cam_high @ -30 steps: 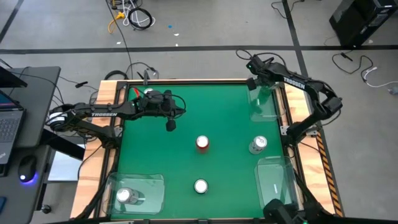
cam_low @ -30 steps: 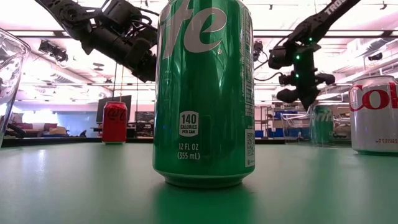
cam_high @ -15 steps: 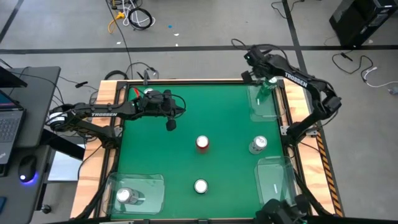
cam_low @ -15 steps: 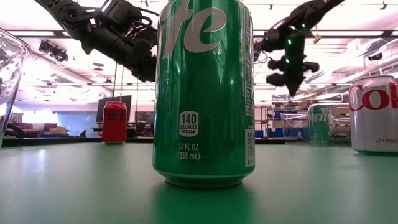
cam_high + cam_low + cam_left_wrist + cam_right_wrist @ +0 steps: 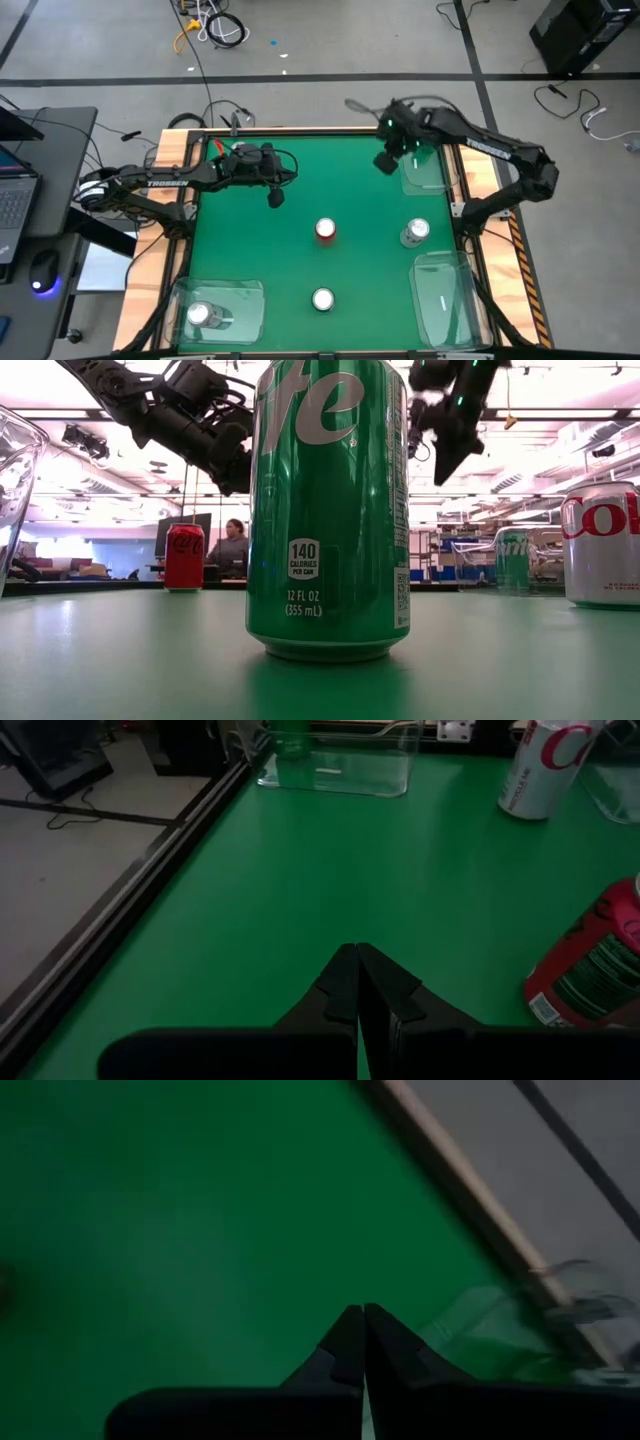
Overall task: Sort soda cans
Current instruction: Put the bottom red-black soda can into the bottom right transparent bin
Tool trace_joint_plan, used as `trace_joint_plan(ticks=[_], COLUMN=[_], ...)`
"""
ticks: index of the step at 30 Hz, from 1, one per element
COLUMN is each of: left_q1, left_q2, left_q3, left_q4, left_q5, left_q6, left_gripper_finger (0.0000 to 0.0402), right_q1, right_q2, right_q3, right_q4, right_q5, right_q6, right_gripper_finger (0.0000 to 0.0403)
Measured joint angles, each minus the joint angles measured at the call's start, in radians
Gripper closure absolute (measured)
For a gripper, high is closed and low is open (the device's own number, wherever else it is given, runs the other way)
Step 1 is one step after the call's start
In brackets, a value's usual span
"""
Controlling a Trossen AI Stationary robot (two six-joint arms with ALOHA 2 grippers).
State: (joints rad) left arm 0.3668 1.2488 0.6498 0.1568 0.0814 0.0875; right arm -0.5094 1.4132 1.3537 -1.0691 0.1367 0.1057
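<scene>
Black fingers of the right gripper are pressing together, empty, above the green table beside a clear bin. The left gripper is hanging closed and empty too. A red can is standing mid-table, a silver can to its right, a green can nearer the front, another silver can sitting inside a clear front-left bin.
</scene>
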Motion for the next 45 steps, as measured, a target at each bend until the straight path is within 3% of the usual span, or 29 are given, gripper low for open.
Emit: trace_joint_plan(ticks=[6, 10, 14, 21, 25, 30, 38, 45], left_q1=[0.0, 0.0, -0.002, -0.017, -0.041, -0.067, -0.082, -0.081], left_q2=[0.0, 0.0, 0.0, 0.0, 0.0, 0.0, 0.0, 0.0], left_q3=[0.0, 0.0, 0.0, 0.0, 0.0, 0.0, 0.0, 0.0], left_q4=[0.0, 0.001, -0.001, -0.012, -0.012, -0.01, -0.003, -0.003], left_q5=[0.006, 0.007, 0.014, 0.127, 0.12, 0.068, 0.059, 0.035], left_q6=[0.002, -0.044, -0.073, -0.12, -0.121, -0.12, -0.117, -0.115], left_gripper_finger=[0.04, 0.04, 0.04, 0.04, 0.04, 0.04, 0.04, 0.04], right_q1=[0.22, 0.357, 0.471, 0.598, 0.642, 0.67, 0.673, 0.658], right_q2=[-0.091, -0.138, -0.143, -0.043, 0.043, 0.132, 0.179, 0.252], right_q3=[-0.047, -0.095, -0.151, -0.253, -0.264, -0.264, -0.264, -0.264], right_q4=[-0.042, 0.024, 0.198, 0.585, 0.736, 0.894, 0.933, 0.941], right_q5=[-0.003, -0.006, -0.049, -0.06, -0.059, -0.053, 0.053, 0.083], right_q6=[0.127, 0.198, 0.226, 0.225, 0.206, 0.186, 0.171, 0.204], right_gripper_finger=[0.0403, 0.0403, 0.0403, 0.0377, 0.0326, 0.0231, 0.0084, 0.0016])
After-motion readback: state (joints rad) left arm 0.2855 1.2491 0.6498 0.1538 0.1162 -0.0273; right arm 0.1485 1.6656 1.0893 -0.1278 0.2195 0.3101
